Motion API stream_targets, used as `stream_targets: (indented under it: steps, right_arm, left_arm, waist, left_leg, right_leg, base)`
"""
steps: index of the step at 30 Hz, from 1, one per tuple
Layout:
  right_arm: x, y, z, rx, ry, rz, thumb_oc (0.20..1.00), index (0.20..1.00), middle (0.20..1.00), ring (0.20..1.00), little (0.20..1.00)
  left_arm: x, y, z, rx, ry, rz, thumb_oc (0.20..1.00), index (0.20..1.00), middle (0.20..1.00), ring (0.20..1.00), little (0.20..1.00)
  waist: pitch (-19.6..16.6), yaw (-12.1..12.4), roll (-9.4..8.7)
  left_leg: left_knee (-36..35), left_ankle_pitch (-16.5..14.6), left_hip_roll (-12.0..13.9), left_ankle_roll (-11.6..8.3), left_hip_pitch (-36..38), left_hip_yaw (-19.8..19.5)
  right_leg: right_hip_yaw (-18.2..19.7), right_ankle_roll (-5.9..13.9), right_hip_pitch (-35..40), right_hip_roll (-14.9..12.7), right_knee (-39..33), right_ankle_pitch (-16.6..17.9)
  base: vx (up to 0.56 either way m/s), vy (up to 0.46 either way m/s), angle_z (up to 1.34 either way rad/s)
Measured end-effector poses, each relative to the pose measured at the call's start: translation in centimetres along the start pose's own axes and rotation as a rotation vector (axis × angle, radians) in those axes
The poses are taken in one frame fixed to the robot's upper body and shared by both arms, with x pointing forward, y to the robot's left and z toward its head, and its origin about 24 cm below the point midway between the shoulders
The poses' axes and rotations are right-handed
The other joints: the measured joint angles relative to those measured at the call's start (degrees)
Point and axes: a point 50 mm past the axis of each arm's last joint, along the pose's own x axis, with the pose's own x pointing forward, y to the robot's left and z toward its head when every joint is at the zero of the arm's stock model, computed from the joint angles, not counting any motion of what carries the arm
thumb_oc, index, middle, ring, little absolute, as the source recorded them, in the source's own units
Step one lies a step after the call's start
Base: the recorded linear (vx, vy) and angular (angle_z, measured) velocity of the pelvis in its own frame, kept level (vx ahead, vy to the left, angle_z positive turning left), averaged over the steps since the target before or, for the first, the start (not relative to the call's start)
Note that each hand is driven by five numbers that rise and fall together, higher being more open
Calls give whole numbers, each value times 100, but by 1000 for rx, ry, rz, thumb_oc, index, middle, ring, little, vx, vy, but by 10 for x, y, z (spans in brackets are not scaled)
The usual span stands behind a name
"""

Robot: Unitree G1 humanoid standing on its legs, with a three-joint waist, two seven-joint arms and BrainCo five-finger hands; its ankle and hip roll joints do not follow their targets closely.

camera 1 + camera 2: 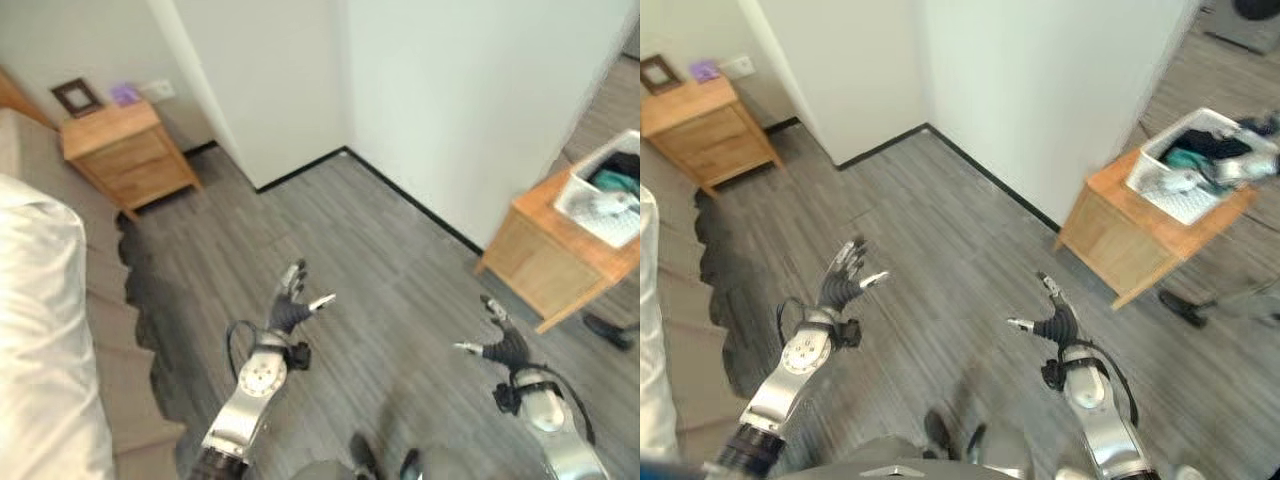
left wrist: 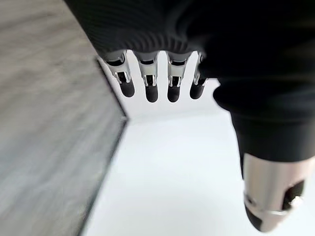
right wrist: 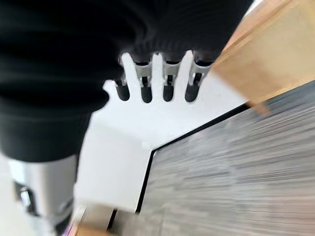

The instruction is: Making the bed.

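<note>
The bed (image 1: pixel 95 300) lies along the left edge of the left eye view, with a beige sheet and a white duvet (image 1: pixel 40 330) bunched on it. My left hand (image 1: pixel 292 305) is raised over the grey floor to the right of the bed, open with fingers spread and nothing in it. My right hand (image 1: pixel 505 342) hangs over the floor further right, also open and empty. In the wrist views the left hand's fingers (image 2: pixel 150 83) and the right hand's fingers (image 3: pixel 157 81) stand straight, with wall and floor beyond them.
A wooden nightstand (image 1: pixel 125 155) with a small framed picture (image 1: pixel 77 97) stands at the head of the bed. A white wall corner (image 1: pixel 345 90) juts out ahead. To the right is a wooden cabinet (image 1: pixel 555 255) carrying a white basket (image 1: pixel 600 205) of clothes. A shoe (image 1: pixel 607 330) shows beside it.
</note>
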Motion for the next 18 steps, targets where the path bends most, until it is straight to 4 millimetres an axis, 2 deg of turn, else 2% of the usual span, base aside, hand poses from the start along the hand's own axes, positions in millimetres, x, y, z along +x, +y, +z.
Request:
stream_targets:
  steps: [2,3,4,5,6,7,8,9,10,11,12,13,14,15,16,17,18]
  right_arm:
    - [4,-3,9,1,-37,-18,1000,1000,1000,1000,1000]
    - [3,-3,13,10,-57,-21,1000,1000,1000,1000,1000]
    - [1,-3,16,17,-68,-25,1000,1000,1000,1000,1000]
    - [-1,-8,19,17,-88,-46,1000,1000,1000,1000,1000]
    - [1,-15,17,10,-77,-70,1000,1000,1000,1000,1000]
    - [1,-20,16,8,-71,-105,1000,1000,1000,1000,1000]
    - [4,-25,18,-1,-80,-121,1000,1000,1000,1000,1000]
    - [6,-29,31,7,-139,-130,1000,1000,1000,1000,1000]
    - [6,-31,40,17,-180,-140,1000,1000,1000,1000,1000]
    - [9,-28,47,24,-222,-100,1000,1000,1000,1000,1000]
    - [11,-27,50,27,-234,-87,1000,1000,1000,1000,1000]
    - [11,-27,52,41,-244,-78,1000,1000,1000,1000,1000]
    - [9,-30,48,47,-238,-76,1000,1000,1000,1000,1000]
    - [7,-30,44,37,-220,-67,1000,1000,1000,1000,1000]
    - [6,-30,43,34,-216,-58,1000,1000,1000,1000,1000]
    - [2,-23,37,37,-194,-25,1000,1000,1000,1000,1000]
    - [-1,-20,33,36,-173,-7,1000,1000,1000,1000,1000]
  left_arm:
    - [8,12,15,-6,-65,63,1000,1000,1000,1000,1000]
    - [9,19,21,-22,-101,103,1000,1000,1000,1000,1000]
    - [8,24,23,-30,-120,130,1000,1000,1000,1000,1000]
    - [9,33,31,-36,-165,175,1000,1000,1000,1000,1000]
    - [8,33,27,-48,-148,190,1000,1000,1000,1000,1000]
    - [7,34,24,-43,-135,201,1000,1000,1000,1000,1000]
    - [-1,38,14,-42,-97,237,1000,1000,1000,1000,1000]
    - [-17,49,7,-25,-63,268,1000,1000,1000,1000,1000]
    - [-26,54,1,-19,-38,292,1000,1000,1000,1000,1000]
    - [-40,64,-10,-13,20,338,1000,1000,1000,1000,1000]
    - [-46,66,-15,-7,47,343,1000,1000,1000,1000,1000]
    - [-48,66,-18,-6,61,335,1000,1000,1000,1000,1000]
    - [-48,62,-26,-11,92,303,1000,1000,1000,1000,1000]
    - [-47,60,-28,-27,104,296,1000,1000,1000,1000,1000]
    - [-48,59,-30,-45,109,293,1000,1000,1000,1000,1000]
    - [-48,57,-35,-58,130,280,1000,1000,1000,1000,1000]
    - [-47,54,-39,-63,147,262,1000,1000,1000,1000,1000]
  waist:
    - [79,-10,91]
    - [96,-41,86]
    - [95,-76,47]
    - [150,-120,-149]
    - [176,-205,-116]
    - [162,-281,-159]
    - [206,-184,-214]
    - [164,-49,-192]
    - [174,-12,-209]
    - [225,20,-300]
    - [241,122,-350]
    - [251,218,-386]
    - [269,84,-403]
    - [278,-83,-398]
    - [284,-73,-385]
    - [278,-230,-348]
    - [279,-205,-331]
  left_leg:
    - [43,-3,264,-7,215,-298]
    - [83,-5,403,-8,254,-655]
    - [154,-11,515,-37,250,-936]
    - [299,-131,754,-420,308,-1254]
    - [312,-119,967,-554,273,-1532]
    - [320,-1,994,-886,309,-1635]
    - [217,56,958,-1094,370,-1627]
    - [52,280,805,-1222,533,-1416]
    - [41,394,852,-1312,531,-1236]
    - [236,538,987,-1373,482,-1187]
    - [320,461,1009,-1399,434,-1252]
    - [210,401,1022,-1545,425,-1190]
    - [158,328,1069,-1652,275,-838]
    - [215,322,1165,-1655,164,-402]
    - [225,308,1217,-1675,103,-108]
    - [278,272,1464,-1729,-25,814]
    - [138,273,1494,-1731,2,932]
  right_leg:
    - [519,12,22,78,-1954,93]
    - [882,82,321,269,-3228,251]
    - [1298,173,594,436,-4138,335]
    - [1774,390,1267,643,-5088,1012]
    - [2292,361,1430,1100,-4923,1046]
    - [2419,-14,1583,1219,-4813,1427]
    - [2179,-263,1601,1274,-4644,1399]
    - [2056,-369,1619,1359,-4651,1376]
    - [1936,-387,1639,1406,-4649,1362]
    - [1830,-499,1858,1510,-4832,1388]
    - [1854,-543,1973,1523,-4938,1414]
    - [1721,-585,2076,1474,-5044,1399]
    - [1353,-693,2226,1377,-5146,1326]
    - [1225,-729,2320,1380,-5243,1322]
    - [1054,-738,2345,1366,-5274,1327]
    - [674,-851,2444,1348,-5465,1275]
    - [516,-850,2476,1344,-5537,1275]
  base:
    - [271,-229,101]
    - [211,-172,127]
    - [284,-257,237]
    - [292,-254,265]
    - [214,-277,293]
    - [60,-89,191]
    - [187,-247,128]
    - [174,-182,69]
    - [121,-219,59]
    - [-50,-86,49]
    - [-126,-63,37]
    - [-177,-59,67]
    - [-200,-54,109]
    - [-131,-54,124]
    - [-91,-62,122]
    - [2,-24,97]
    - [0,-4,93]
